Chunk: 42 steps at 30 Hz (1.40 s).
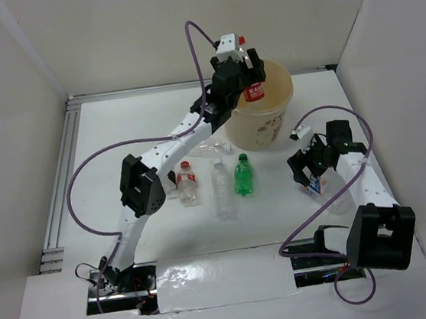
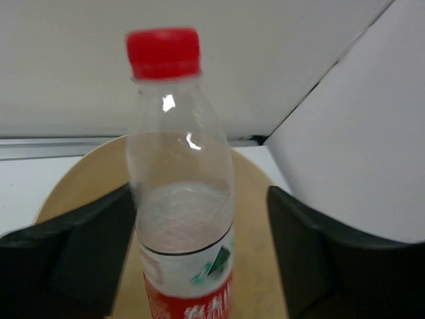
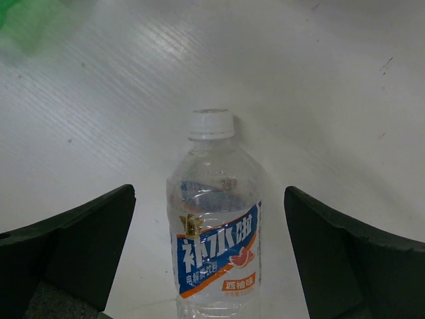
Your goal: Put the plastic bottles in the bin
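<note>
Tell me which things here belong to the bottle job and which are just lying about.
Job: bin; red-capped bottle above it; blue-labelled bottle; green bottle; white-capped bottle; red-labelled bottle on the table; lying bottle.
Just there: purple cables; metal rail.

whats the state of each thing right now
left claw, open over the bin
red-capped bottle, upright inside left claw, not squeezed
bin, upright, open top
right claw, open
blue-labelled bottle, capped, on table, ungripped
green bottle, capped, on table
clear bottle, capped, on table
</note>
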### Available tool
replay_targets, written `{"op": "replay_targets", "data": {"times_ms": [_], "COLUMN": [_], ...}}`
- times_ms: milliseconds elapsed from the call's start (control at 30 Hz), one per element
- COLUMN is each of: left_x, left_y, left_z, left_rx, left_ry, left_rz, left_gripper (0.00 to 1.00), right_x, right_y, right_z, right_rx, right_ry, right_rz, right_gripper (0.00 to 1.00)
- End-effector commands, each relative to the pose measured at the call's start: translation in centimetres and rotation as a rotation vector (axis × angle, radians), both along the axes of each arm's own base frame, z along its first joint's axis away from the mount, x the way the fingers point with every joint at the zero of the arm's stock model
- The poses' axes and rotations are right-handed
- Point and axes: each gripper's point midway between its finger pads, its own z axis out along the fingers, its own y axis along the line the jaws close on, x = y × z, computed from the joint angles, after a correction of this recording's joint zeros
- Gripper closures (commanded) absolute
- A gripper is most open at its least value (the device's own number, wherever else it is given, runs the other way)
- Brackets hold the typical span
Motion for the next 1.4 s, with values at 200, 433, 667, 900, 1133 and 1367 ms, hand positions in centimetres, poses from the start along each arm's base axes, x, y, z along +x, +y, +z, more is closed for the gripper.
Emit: {"op": "replay_targets", "data": {"times_ms": [200, 433, 667, 900, 1133, 1367], "left_x": [-1.9, -8.9, -17.3, -22.5, -24.0, -24.1], "left_y": [1.6, 9.3, 19.7, 25.7, 27.0, 27.2], "left_z": [7.9, 4.3, -7.2, -17.0, -20.8, -22.1], "left_rx": [-0.071, 0.117, 0.196, 0.249, 0.269, 0.282], "left_ry": [-0.149, 0.001, 0.250, 0.476, 0.568, 0.620], "left_rz": [-0.044, -0.011, 0.135, 0.253, 0.296, 0.314], "left_gripper": [0.00, 0.00, 0.00, 0.00, 0.00, 0.00], "right_x": [-1.5, -3.5, -4.8, -4.3, 2.1, 4.9], "right_y": [-1.4, -2.0, -2.3, -1.1, 0.6, 2.2], "right_z": [-1.6, -4.9, -7.5, -5.4, 7.4, 19.6], "right_rx": [-0.089, -0.134, -0.145, -0.084, -0.017, 0.031], "right_ry": [0.056, 0.166, 0.253, 0.242, -0.142, -0.457], "right_rz": [0.035, 0.083, 0.101, 0.162, 0.166, 0.182], "right_gripper": [0.00, 0.03, 0.35, 0.70, 0.72, 0.74]}}
